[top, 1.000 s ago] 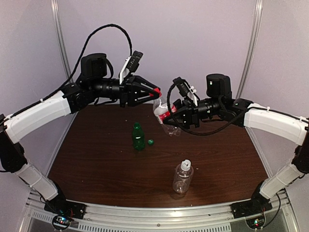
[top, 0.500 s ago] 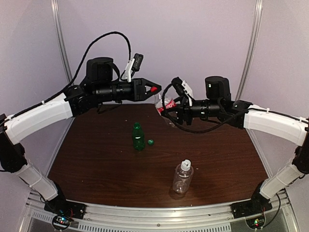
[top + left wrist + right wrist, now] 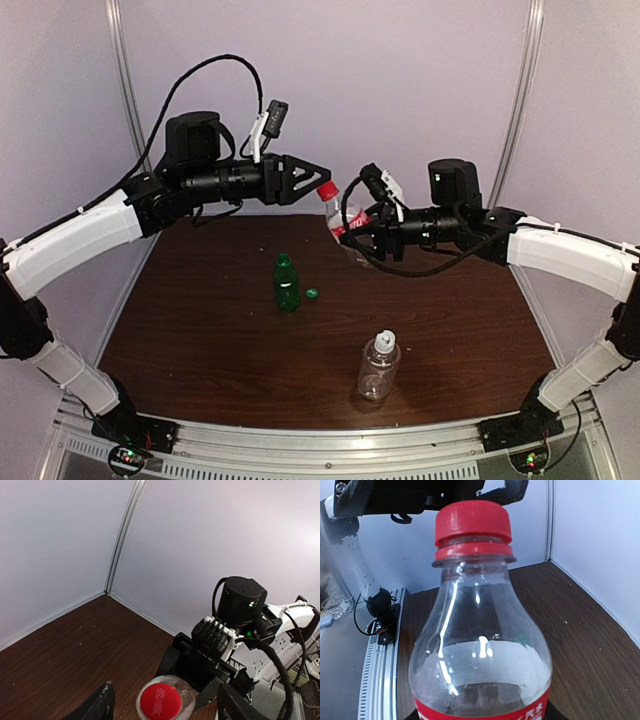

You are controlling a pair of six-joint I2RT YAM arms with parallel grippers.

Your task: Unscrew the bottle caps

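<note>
Red cap (image 3: 473, 522) on clear bottle (image 3: 480, 645); label (image 3: 470, 714) red, white lettering. Green bottle (image 3: 287, 283); green cap (image 3: 313, 294). Table (image 3: 200, 330): dark brown woodgrain. Third cap (image 3: 386, 339): apparently white-grey.

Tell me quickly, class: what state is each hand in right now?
Left hand: open, straddling the red cap, not gripping it.
Right hand: closed on the clear bottle with the red label.

cap (image 3: 312, 294) R of slim bottle (image 3: 286, 281), ribbed bottle (image 3: 379, 366) nearer, short bottle (image 3: 335, 212) behind

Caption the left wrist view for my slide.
Left claw open astride the red cap on the clear bottle gripped by the right claw above the wooden table.
</note>
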